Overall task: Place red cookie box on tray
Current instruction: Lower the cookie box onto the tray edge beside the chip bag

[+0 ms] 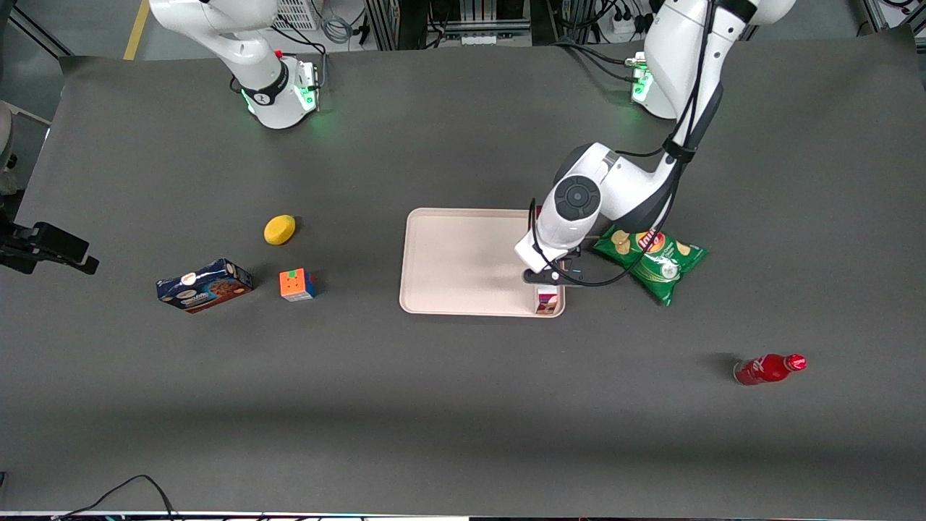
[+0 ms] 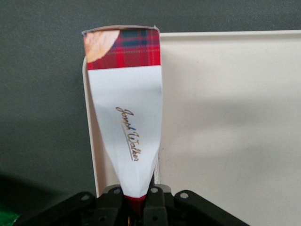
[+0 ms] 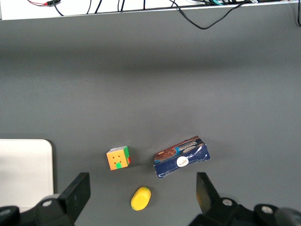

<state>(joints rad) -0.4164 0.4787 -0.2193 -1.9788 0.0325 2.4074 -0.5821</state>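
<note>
The red cookie box, dark red plaid with a white label panel, lies level in my gripper, whose fingers are shut on its middle. In the front view the box's near end shows below my gripper, and a bit of its far end above. It lies along the edge of the pale pinkish-cream tray at the working arm's end. The tray's rim runs right beside the box. I cannot tell whether the box touches the tray floor.
A green chip bag lies beside the tray toward the working arm's end. A red bottle lies nearer the front camera. Toward the parked arm's end sit a colour cube, a blue cookie box and a yellow lemon.
</note>
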